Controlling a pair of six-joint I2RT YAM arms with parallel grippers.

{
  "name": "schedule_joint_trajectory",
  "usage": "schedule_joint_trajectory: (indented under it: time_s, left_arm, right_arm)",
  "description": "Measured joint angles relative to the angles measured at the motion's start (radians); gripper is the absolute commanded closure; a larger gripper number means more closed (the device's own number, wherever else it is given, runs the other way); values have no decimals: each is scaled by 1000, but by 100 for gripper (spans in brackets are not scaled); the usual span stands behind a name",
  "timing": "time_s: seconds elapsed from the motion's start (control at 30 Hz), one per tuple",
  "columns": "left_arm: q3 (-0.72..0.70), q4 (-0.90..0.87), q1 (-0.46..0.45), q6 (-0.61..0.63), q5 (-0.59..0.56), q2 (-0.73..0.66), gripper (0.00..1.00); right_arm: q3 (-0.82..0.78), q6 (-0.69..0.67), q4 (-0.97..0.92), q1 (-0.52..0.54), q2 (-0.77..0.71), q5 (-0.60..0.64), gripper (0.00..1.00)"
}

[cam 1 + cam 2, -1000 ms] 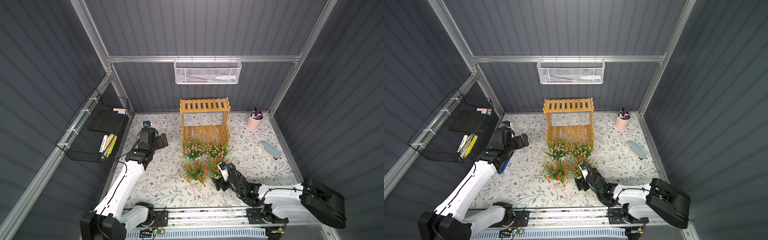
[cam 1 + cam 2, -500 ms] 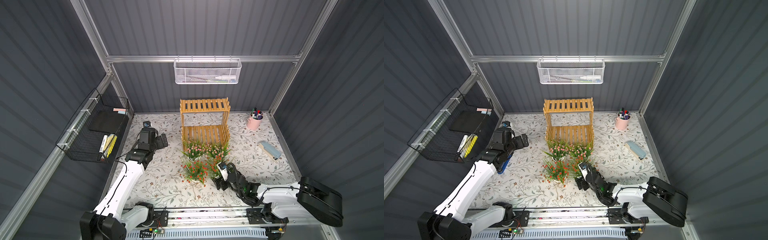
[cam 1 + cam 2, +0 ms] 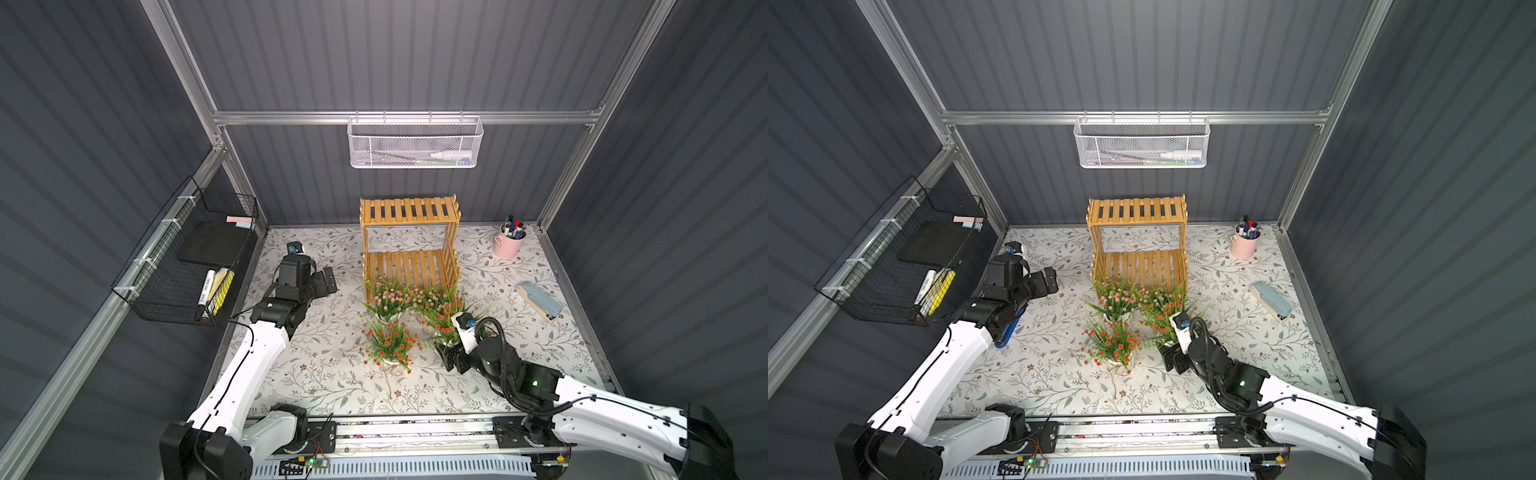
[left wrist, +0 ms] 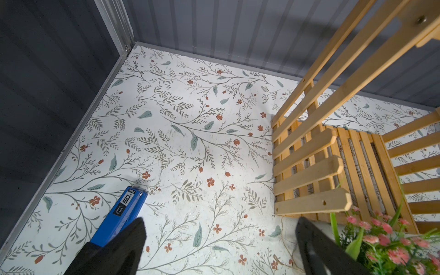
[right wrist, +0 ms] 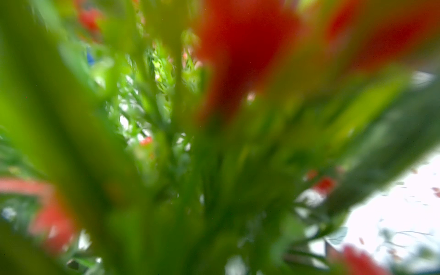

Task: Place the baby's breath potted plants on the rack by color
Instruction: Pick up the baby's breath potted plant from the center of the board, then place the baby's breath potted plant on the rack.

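The rack (image 3: 409, 245) of honey wooden slats stands at the back middle, both tiers bare. Four baby's breath potted plants cluster on the mat in front of it: two pink (image 3: 388, 296) (image 3: 430, 296), two red (image 3: 388, 344) (image 3: 442, 322). My right gripper (image 3: 454, 360) sits low at the base of the right-hand red plant. Foliage hides its pot and the fingertips; the right wrist view is blurred leaves and red blossoms (image 5: 242, 54). My left gripper (image 3: 328, 280) hangs open over bare mat left of the rack (image 4: 309, 171), fingers (image 4: 128, 242) wide apart, a pink plant (image 4: 385, 242) beside one.
A blue box (image 4: 121, 213) lies on the mat under my left arm. A pink cup of markers (image 3: 508, 245) stands back right, and a pale blue stapler (image 3: 538, 300) lies at the right. A white mesh basket (image 3: 415, 143) and a black wire basket (image 3: 187, 262) hang on the walls.
My right arm has shifted slightly at the base of the right-hand red plant. That plant has moved to the right with the gripper; the left arm and the other plants have not visibly moved.
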Motion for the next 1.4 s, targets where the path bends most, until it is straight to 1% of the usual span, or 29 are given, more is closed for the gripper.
schedule_joint_trajectory:
  time_s: [0.1, 0.2, 0.37, 0.47, 0.57, 0.67, 0.83, 1.0, 1.2, 1.3, 1.4]
  left_arm:
    - [1, -1, 0, 0, 0, 0, 1]
    - [4, -1, 0, 0, 0, 0, 1]
    - [5, -1, 0, 0, 0, 0, 1]
    - [5, -1, 0, 0, 0, -8, 1]
    - [5, -1, 0, 0, 0, -20, 1]
    - [5, -1, 0, 0, 0, -28, 0]
    - [5, -1, 0, 0, 0, -28, 1]
    - [5, -2, 0, 0, 7, -28, 1]
    - [19, -18, 0, 0, 21, -28, 1]
    - [19, -25, 0, 0, 23, -28, 0]
    - [19, -26, 0, 0, 24, -28, 1]
  right_arm:
    - [92, 7, -88, -35, -12, -3, 29]
    - [211, 2, -171, -74, 10, -17, 30]
    - [415, -38, -245, -130, 121, -53, 30]
    - [529, -69, -283, -179, 209, -101, 30]
    - [659, -94, -334, -241, 305, -151, 30]
    - [832, -127, -389, -299, 421, -195, 30]
    - [1158, -174, -448, -376, 625, -276, 29]
    - [1520, -198, -544, -461, 853, -350, 29]
    - [1870, -228, -679, -515, 1089, -388, 29]
    - [1984, -248, -732, -521, 1179, -397, 29]
    - [2045, -266, -771, -525, 1243, -404, 29]
